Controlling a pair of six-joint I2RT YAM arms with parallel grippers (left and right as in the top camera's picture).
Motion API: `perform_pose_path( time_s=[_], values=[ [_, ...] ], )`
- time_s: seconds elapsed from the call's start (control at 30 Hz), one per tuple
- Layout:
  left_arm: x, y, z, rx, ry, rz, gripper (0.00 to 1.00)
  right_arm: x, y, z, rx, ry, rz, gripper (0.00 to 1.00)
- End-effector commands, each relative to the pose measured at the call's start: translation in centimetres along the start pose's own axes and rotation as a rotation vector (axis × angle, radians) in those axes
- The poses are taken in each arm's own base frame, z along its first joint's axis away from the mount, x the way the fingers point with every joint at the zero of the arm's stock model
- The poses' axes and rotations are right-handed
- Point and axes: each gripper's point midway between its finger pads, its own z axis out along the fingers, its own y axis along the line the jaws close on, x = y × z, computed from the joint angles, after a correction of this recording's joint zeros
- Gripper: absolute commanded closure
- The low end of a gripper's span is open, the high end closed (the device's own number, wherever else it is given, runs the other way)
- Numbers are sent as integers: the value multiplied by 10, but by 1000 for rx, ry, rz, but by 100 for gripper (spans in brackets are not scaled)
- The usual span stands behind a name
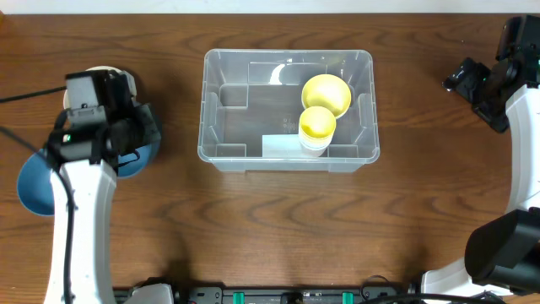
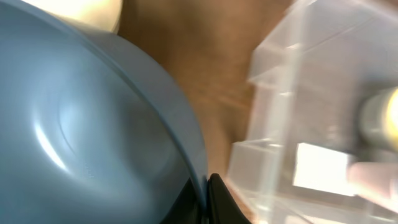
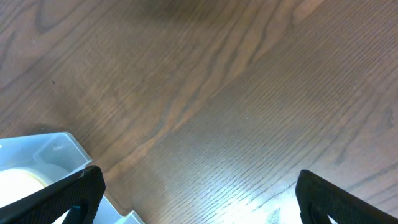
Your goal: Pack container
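The clear container [image 1: 288,108] stands at the table's middle. Inside it, on the right, are a yellow bowl [image 1: 326,93] and a yellow cup [image 1: 317,127], with a pale label [image 1: 283,145] on the front wall. At the far left my left gripper [image 1: 139,135] is shut on the rim of a blue bowl [image 1: 38,181]. The left wrist view shows that bowl [image 2: 87,130] filling the left, the gripper [image 2: 205,186] pinching its edge, and the container [image 2: 311,124] to the right. My right gripper [image 1: 472,80] hovers open at the far right, holding nothing [image 3: 199,186].
A cream-white round dish [image 1: 105,72] lies partly hidden under the left arm, beside the blue bowl. A corner of the container [image 3: 43,149] shows at the lower left of the right wrist view, above bare wooden table [image 3: 236,93].
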Motion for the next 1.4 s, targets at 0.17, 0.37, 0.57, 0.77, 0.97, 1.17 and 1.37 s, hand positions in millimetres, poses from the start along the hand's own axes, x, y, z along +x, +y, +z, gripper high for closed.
perform_pose_path(
  time_s=[0.17, 0.37, 0.57, 0.77, 0.97, 1.17, 1.37],
  values=[
    [-16, -85, -60, 258, -205, 186, 94, -1, -2, 2, 9, 0, 17, 1],
    [-10, -134, -76, 365, -252, 307, 94, -1, -2, 2, 9, 0, 17, 1],
    [-23, -152, -83, 397, -285, 334, 94, -1, -2, 2, 9, 0, 17, 1],
    [-41, -175, -86, 427, -301, 366, 94, -1, -2, 2, 9, 0, 17, 1],
    [-30, -223, -79, 487, -286, 584, 94, -1, -2, 2, 9, 0, 17, 1],
    [-12, -222, -31, 310, -210, 708, 94, -1, -2, 2, 9, 0, 17, 1],
    [17, -225, 15, 286, -62, 754, 94, -1, -2, 2, 9, 0, 17, 1]
  ],
)
